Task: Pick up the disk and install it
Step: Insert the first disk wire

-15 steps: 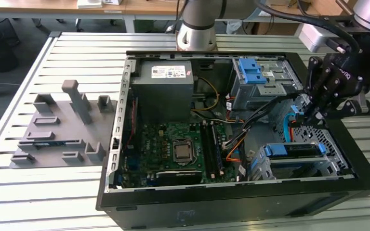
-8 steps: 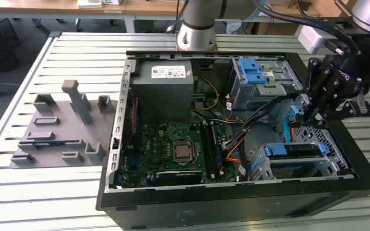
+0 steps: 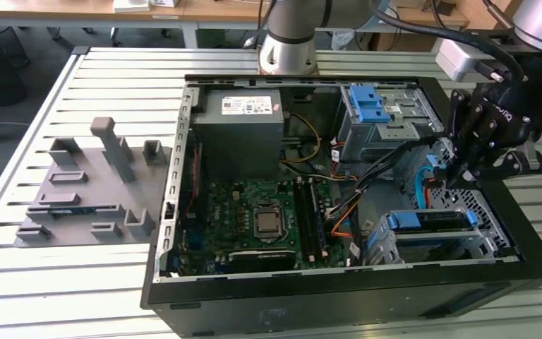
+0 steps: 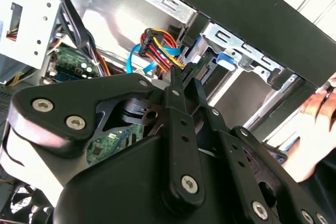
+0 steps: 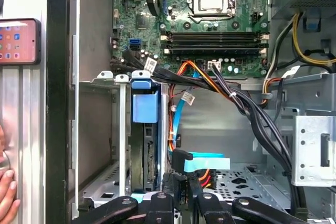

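The disk [image 3: 428,221] sits in the silver drive cage [image 3: 483,244] at the front corner of the open computer case, on the exterior view's right; its blue rails show along the top. In the first wrist view the disk [image 5: 149,161] stands edge-on in that cage under a blue plastic tab [image 5: 144,104]. My gripper [image 3: 452,178] hangs just above and behind the cage, apart from the disk. Its black fingers [image 5: 169,184] stand close together with nothing between them, beside a light-blue flat cable [image 5: 207,162]. In the second wrist view my gripper [image 4: 185,83] points at a bundle of coloured wires [image 4: 160,48].
Motherboard [image 3: 262,219], grey power-supply box [image 3: 241,116] and a second cage with a blue latch [image 3: 372,109] fill the case. Black cables [image 5: 252,114] cross near the gripper. A person's hand [image 4: 315,109] and a phone [image 5: 18,40] lie outside the case wall. A grey fixture [image 3: 87,191] rests on the slatted table.
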Robot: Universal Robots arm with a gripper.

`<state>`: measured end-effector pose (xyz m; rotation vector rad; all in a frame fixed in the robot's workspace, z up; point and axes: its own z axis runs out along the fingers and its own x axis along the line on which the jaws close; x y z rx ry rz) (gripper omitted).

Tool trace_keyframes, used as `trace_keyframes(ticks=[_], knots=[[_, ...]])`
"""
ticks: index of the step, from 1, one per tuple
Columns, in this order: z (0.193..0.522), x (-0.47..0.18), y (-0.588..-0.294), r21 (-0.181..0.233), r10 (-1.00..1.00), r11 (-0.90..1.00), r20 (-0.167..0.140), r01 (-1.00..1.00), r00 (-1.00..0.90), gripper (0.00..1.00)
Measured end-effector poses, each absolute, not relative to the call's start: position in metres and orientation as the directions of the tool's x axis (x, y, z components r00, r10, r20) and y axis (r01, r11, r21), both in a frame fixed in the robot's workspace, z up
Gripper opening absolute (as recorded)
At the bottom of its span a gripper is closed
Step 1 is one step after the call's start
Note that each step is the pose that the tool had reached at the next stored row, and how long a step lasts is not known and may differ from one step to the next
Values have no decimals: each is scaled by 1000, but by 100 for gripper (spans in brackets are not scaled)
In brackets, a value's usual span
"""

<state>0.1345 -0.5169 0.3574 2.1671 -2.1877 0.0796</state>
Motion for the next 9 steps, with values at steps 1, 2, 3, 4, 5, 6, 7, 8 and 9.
trace_keyframes(ticks=[1, 2, 3, 4, 5, 6, 7, 8, 9], knots=[[357, 134, -517, 6, -996, 10, 84, -1000, -9, 25], [357, 134, -517, 6, -996, 10, 87, -1000, -9, 25], [356, 134, -517, 6, -996, 10, 90, -1000, -9, 25], [356, 134, -517, 6, -996, 10, 90, -1000, -9, 25], [356, 134, -517, 6, -996, 10, 91, -1000, -9, 25], [356, 134, -517, 6, -996, 10, 91, -1000, -9, 23], [356, 134, -517, 6, -996, 10, 90, -1000, -9, 17], [355, 134, -517, 6, -996, 10, 90, -1000, -9, 17], [355, 134, -517, 6, -996, 10, 86, -1000, -9, 17]])
